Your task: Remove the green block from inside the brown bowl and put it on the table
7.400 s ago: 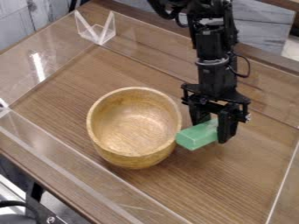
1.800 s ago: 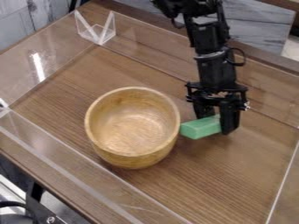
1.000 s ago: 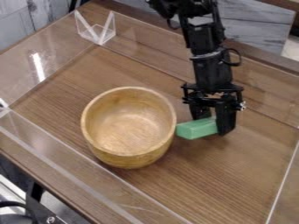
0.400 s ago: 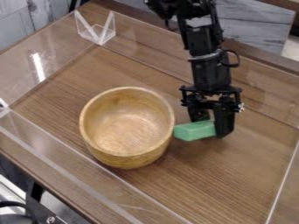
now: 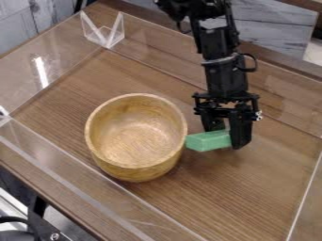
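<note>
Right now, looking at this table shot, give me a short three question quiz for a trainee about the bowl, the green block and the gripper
1. True or false: the green block lies inside the brown bowl.
2. Multiple choice: where is the gripper? A) over the middle of the bowl; B) to the right of the bowl, at the block; C) by the clear stand in the far corner.
3. Short answer: what does the bowl hold?

Key:
1. False. The block is outside, by the bowl's right rim, low over the table.
2. B. Its fingers are shut on the block.
3. Nothing; its pale inside is bare.
</note>
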